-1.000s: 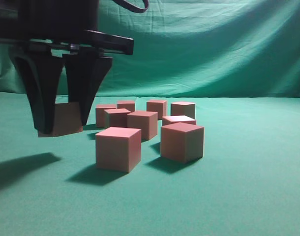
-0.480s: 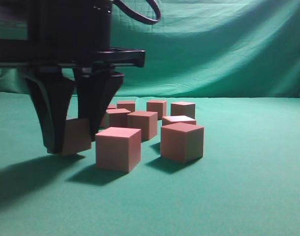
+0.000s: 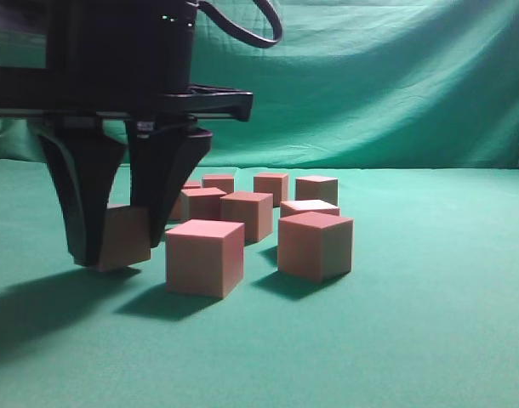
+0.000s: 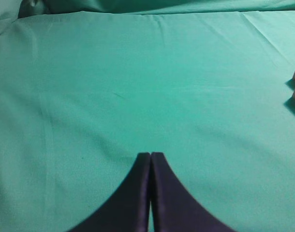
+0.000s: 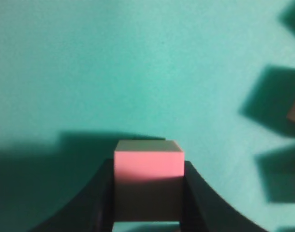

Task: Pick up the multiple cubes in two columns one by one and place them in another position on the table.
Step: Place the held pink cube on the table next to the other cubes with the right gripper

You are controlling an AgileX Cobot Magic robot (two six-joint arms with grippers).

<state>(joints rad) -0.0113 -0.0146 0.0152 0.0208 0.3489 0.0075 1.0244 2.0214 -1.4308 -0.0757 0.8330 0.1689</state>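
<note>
Right gripper (image 3: pixel 115 242) clamps one cube (image 3: pixel 123 238) at the left of the exterior frame, low over the green tabletop (image 3: pixel 413 340).

The held cube's lower edge sits at or just above the cloth; contact cannot be told. The other cubes (image 3: pixel 242 221) cluster at centre frame, the nearest (image 3: pixel 204 257) just right of the held one. In the left wrist view the left gripper (image 4: pixel 150 159) is closed on nothing, over bare cloth, with two cube corners at the right edge.

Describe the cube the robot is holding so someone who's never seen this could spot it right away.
On the green table, find the big black right gripper at the left. The held cube sits clamped between its fingers, left of the loose cubes; it alone is gripped.
</note>
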